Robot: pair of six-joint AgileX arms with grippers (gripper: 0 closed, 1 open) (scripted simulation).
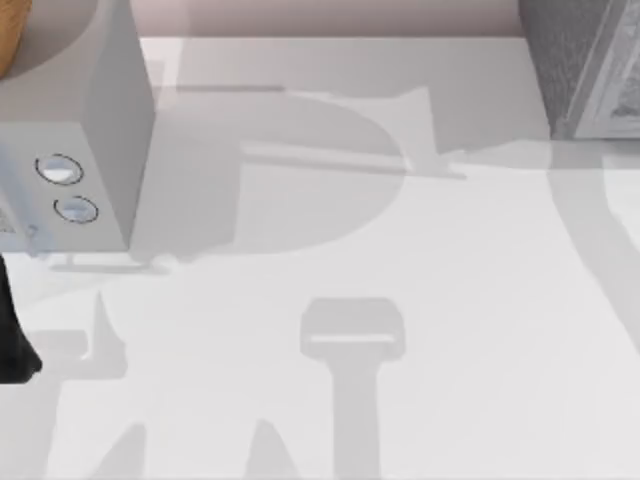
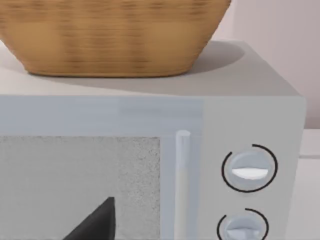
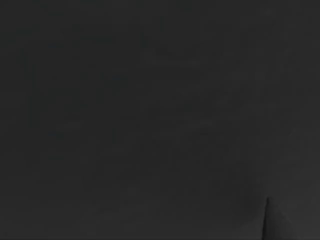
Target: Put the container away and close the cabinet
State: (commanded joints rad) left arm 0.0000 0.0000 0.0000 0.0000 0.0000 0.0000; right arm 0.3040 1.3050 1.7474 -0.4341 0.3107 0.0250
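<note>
The cabinet [image 1: 575,65] is a dark grey speckled unit at the table's far right corner, and its pale grey framed door panel [image 1: 622,95] runs off the right edge of the top view. The container is out of view. A black part of my left arm [image 1: 14,345] sits at the left edge of the table. In the left wrist view, a dark tip of my left gripper [image 2: 95,225] shows close in front of the light grey box. The right wrist view is dark.
A smooth light grey box [image 1: 95,120] with two round dials [image 2: 249,169] and a vertical door handle [image 2: 182,180] stands at the far left. A wicker basket [image 2: 110,35] rests on top of it. The white table [image 1: 420,300] carries soft arm shadows.
</note>
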